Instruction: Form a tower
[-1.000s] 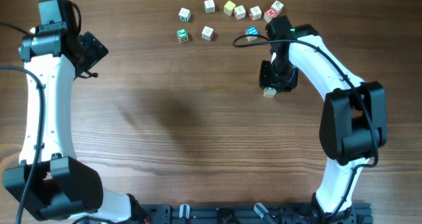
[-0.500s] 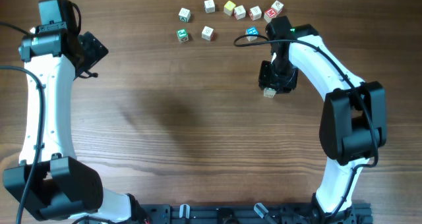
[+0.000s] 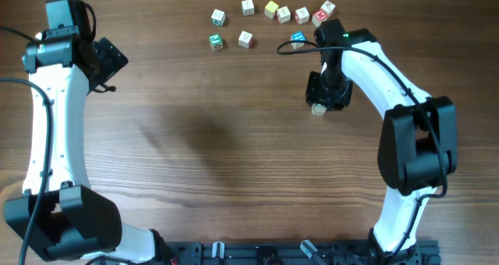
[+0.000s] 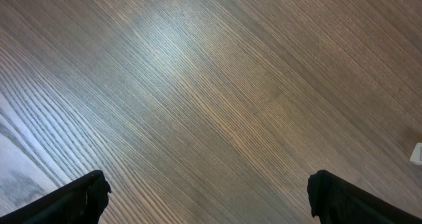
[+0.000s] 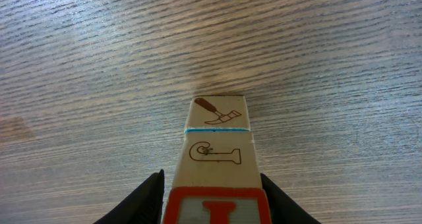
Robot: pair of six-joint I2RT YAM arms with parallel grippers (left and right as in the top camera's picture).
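Below scattered loose letter cubes [image 3: 245, 39], right gripper [image 3: 320, 102] clasps, jaws half closed, a pale wooden alphabet-cube tower [image 5: 221, 112] at least 2 high; left gripper [image 4: 211, 204] gapes empty.

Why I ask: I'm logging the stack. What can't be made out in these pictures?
tower: right wrist view, bottom edge cuts the top cube's red letter; overhead, right gripper covers most of it.
loose cubes: overhead, letters too small.
left gripper: left wrist view, only fingertips show.
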